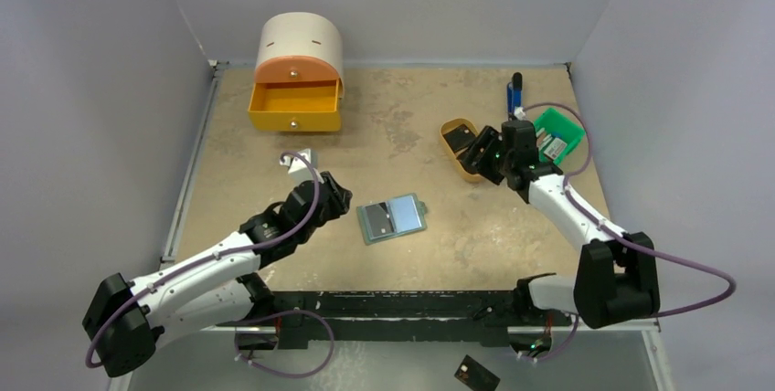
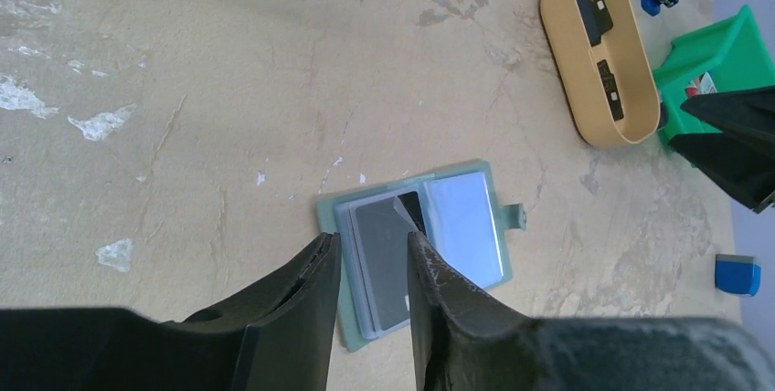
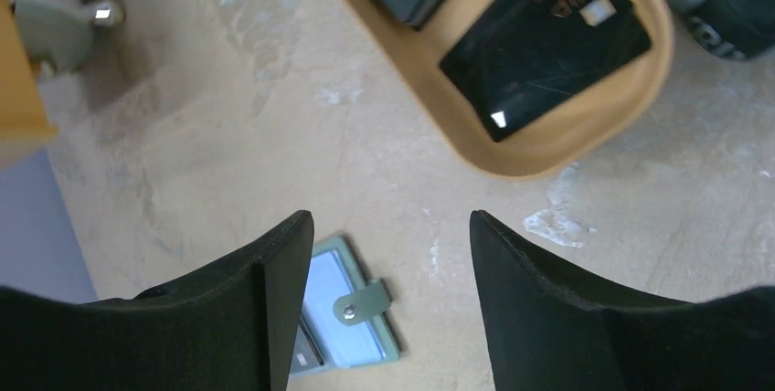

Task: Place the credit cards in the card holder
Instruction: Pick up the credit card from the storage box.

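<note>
The card holder (image 2: 461,222) is grey-green with pale blue-grey pockets; the credit card (image 2: 382,249) inside looks black. The oval tray (image 2: 559,53) is tan, the bin (image 2: 708,53) bright green, the table (image 2: 228,89) mottled beige.

We see the grey-green card holder (image 1: 392,217) lying open and flat mid-table, its side tab sticking out. 1 black credit card (image 2: 379,258) sits in a pale blue pocket. Several more black cards (image 3: 546,48) rest in the tan oval tray (image 3: 548,158) (small light marks show).

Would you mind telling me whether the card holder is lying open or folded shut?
Open: the card holder lies spread flat, both pale inner pockets facing up, a black card in one.
</note>
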Robot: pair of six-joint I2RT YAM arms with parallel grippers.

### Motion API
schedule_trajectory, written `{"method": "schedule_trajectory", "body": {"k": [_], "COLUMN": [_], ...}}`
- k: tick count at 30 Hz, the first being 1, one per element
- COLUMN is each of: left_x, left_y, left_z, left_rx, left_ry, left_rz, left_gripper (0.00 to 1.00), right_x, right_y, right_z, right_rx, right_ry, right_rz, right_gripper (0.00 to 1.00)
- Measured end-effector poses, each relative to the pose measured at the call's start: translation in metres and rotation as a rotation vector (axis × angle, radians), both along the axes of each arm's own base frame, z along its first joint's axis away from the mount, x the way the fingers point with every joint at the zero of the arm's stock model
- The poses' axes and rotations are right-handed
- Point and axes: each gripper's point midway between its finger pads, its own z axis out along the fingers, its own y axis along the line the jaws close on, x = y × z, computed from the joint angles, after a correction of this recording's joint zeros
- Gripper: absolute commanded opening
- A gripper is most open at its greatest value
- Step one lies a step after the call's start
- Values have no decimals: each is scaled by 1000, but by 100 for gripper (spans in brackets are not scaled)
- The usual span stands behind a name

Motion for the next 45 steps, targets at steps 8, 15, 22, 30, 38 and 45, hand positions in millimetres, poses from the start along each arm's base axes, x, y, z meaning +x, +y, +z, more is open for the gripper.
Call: {"method": "schedule_trajectory", "body": {"k": [8, 15, 22, 30, 38, 45], "left_x": [0, -3, -8, -9, -9, -10], "left_y": [-2, -1, 1, -1, -1, -2], "left_z": [-8, -13, -25, -35, -35, -37], "left_rx": [-1, -23, -36, -42, -45, -44], "left_ry": [28, 46, 70, 96, 95, 102], "left_rz": [8, 15, 26, 33, 33, 28], "left_gripper": [33, 33, 31, 30, 30, 30], "right_x": [27, 66, 97, 121, 116, 120], "right_y": [-28, -25, -20, -20, -20, -16], "right_z": [-31, -49, -59, -63, -85, -88], "right_rx": [153, 250, 285, 262, 237, 237], "right_ry": [33, 58, 84, 109, 176, 184], "right_rz": [-320, -449, -493, -518, -523, -503], "right_gripper": [64, 62, 62, 61, 61, 50]}}
